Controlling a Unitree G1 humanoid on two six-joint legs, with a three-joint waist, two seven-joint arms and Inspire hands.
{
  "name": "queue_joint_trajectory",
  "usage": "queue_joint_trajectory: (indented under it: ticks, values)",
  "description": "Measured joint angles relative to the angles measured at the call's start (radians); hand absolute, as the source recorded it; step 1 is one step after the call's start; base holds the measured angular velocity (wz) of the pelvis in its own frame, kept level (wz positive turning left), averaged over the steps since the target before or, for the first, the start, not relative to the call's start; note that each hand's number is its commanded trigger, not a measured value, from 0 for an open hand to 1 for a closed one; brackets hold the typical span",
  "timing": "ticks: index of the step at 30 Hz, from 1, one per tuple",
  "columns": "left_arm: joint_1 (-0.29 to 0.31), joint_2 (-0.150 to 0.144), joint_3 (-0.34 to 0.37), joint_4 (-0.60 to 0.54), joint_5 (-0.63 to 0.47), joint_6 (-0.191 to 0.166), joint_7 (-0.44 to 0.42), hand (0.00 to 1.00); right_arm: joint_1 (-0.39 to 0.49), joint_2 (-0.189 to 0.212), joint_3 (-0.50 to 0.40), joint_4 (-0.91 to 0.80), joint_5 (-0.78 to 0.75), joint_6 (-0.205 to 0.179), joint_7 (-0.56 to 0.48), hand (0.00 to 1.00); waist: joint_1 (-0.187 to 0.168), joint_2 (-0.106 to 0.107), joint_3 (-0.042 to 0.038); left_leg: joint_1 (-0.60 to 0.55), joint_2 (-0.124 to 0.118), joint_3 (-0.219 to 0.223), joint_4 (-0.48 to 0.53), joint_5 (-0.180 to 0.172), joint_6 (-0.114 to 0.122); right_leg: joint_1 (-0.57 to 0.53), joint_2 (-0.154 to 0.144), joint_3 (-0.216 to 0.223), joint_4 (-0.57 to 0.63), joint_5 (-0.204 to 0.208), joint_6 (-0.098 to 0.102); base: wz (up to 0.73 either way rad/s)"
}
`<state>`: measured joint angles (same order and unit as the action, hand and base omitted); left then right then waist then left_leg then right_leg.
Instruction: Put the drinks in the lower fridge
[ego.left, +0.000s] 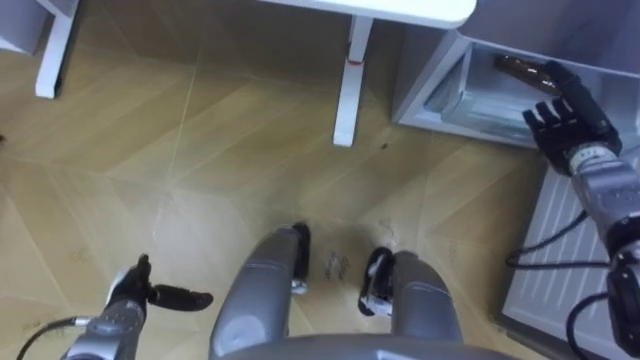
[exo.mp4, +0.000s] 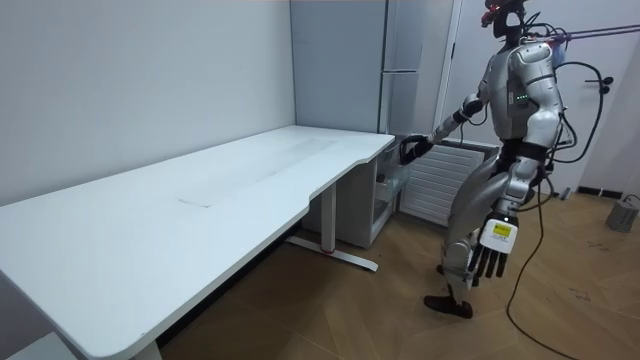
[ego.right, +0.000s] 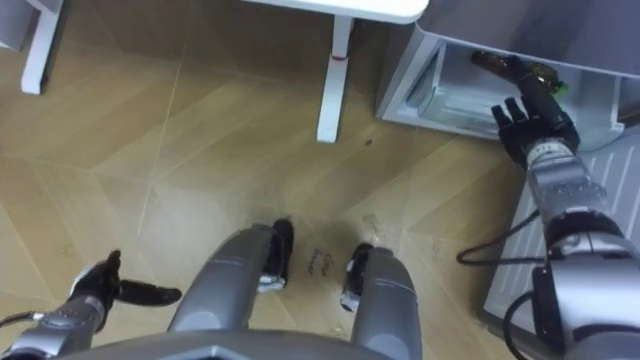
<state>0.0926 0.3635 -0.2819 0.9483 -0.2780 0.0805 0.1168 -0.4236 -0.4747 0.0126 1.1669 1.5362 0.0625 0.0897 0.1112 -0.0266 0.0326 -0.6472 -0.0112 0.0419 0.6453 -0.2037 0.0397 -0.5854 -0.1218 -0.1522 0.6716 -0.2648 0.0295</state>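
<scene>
Right robot hand (ego.left: 562, 118): you see it raised at the far right, at the mouth of the open lower fridge compartment (ego.left: 432, 85). Its fingers are open beside a dark drink bottle (ego.left: 518, 67). The bottle lies nearly level, with one end pointing left over the compartment's pale interior. It rests inside the compartment.

Left robot hand (ego.left: 145, 292): you find it low at the near left, beside the robot's thigh and above the wooden floor (ego.left: 200, 170). Its fingers are apart and relaxed, and it holds nothing. In the room view it hangs straight down at the robot's side.

Stance: your robot stands upright on the floor at the far end of the long white tabletop (exo.mp4: 200, 200), with its right arm stretched toward the fridge. A white table leg (ego.left: 348, 85) stands just left of the compartment. A ribbed white panel (ego.left: 560, 230) lies to the right, below the raised arm.
</scene>
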Motion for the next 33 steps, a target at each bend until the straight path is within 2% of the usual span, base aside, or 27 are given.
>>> queue_joint_trajectory:
  ticks: [4, 5, 9, 12, 17, 21, 25, 28, 30, 33]
  values:
    - [-0.029, -0.020, 0.018, 0.035, 0.000, 0.001, 0.000, 0.00, 0.032, 0.006, -0.004, 0.014, 0.000, 0.000, 0.002, 0.00, -0.001, -0.002, -0.0023, 0.070, 0.002, 0.007, -0.059, 0.013, -0.002, 0.066, 0.006, 0.000, -0.059, 0.018, 0.000, -0.05]
    - [-0.029, -0.031, 0.037, 0.039, -0.002, 0.000, -0.001, 0.00, 0.051, 0.014, -0.009, 0.013, -0.004, -0.002, 0.002, 0.00, -0.004, -0.001, -0.0076, 0.092, 0.005, 0.007, -0.079, 0.016, -0.003, 0.093, 0.013, 0.000, -0.089, 0.025, 0.002, -0.09]
    - [-0.026, -0.059, 0.099, 0.060, -0.002, -0.002, -0.016, 0.00, 0.112, 0.087, -0.099, 0.013, -0.003, -0.008, 0.003, 0.00, -0.024, -0.001, -0.0099, 0.176, 0.018, 0.010, -0.135, 0.019, -0.003, 0.189, 0.033, -0.005, -0.182, 0.052, -0.004, -0.06]
    - [-0.016, -0.083, 0.122, 0.066, 0.003, -0.006, -0.020, 0.00, 0.167, 0.113, -0.110, 0.011, 0.000, -0.008, 0.019, 0.00, -0.029, 0.002, -0.0132, 0.244, 0.017, 0.015, -0.181, 0.019, -0.004, 0.259, 0.039, 0.000, -0.240, 0.062, -0.003, -0.09]
    - [0.017, -0.088, 0.150, 0.065, 0.003, -0.024, -0.021, 0.00, 0.282, 0.149, -0.114, -0.047, -0.007, -0.022, 0.023, 0.00, -0.032, 0.008, -0.0222, 0.360, 0.020, 0.037, -0.255, 0.016, -0.008, 0.363, 0.050, 0.020, -0.329, 0.077, -0.001, -0.12]
    - [0.060, -0.094, 0.170, 0.068, -0.002, -0.048, -0.020, 0.00, 0.362, 0.185, -0.113, -0.108, -0.006, -0.039, 0.023, 0.00, -0.056, 0.016, -0.0287, 0.435, 0.018, 0.043, -0.296, 0.012, -0.014, 0.439, 0.054, 0.022, -0.364, 0.077, -0.002, -0.05]
    - [0.073, -0.109, 0.183, 0.068, -0.002, -0.057, -0.020, 0.00, 0.371, 0.203, -0.116, -0.106, 0.001, -0.042, 0.023, 0.00, -0.083, 0.019, -0.0286, 0.449, 0.020, 0.044, -0.305, 0.008, -0.019, 0.451, 0.054, 0.019, -0.366, 0.071, -0.005, -0.01]
    - [0.073, -0.111, 0.181, 0.068, -0.002, -0.058, -0.019, 0.00, 0.367, 0.214, -0.116, -0.074, 0.028, -0.043, 0.023, 0.00, -0.083, 0.023, -0.0270, 0.450, 0.023, 0.048, -0.305, 0.006, -0.021, 0.450, 0.057, 0.024, -0.366, 0.071, -0.005, -0.04]
    - [0.073, -0.115, 0.180, 0.072, -0.004, -0.058, -0.017, 0.00, 0.364, 0.219, -0.116, -0.060, 0.036, -0.042, 0.023, 0.00, -0.083, 0.032, -0.0212, 0.449, 0.023, 0.052, -0.310, 0.005, -0.020, 0.448, 0.057, 0.029, -0.369, 0.071, -0.005, -0.05]
    - [0.073, -0.118, 0.181, 0.076, -0.003, -0.058, -0.017, 0.00, 0.361, 0.219, -0.126, -0.034, 0.039, -0.040, 0.022, 0.00, -0.082, 0.044, -0.0216, 0.449, 0.023, 0.055, -0.310, 0.005, -0.019, 0.444, 0.059, 0.037, -0.380, 0.071, -0.003, -0.03]
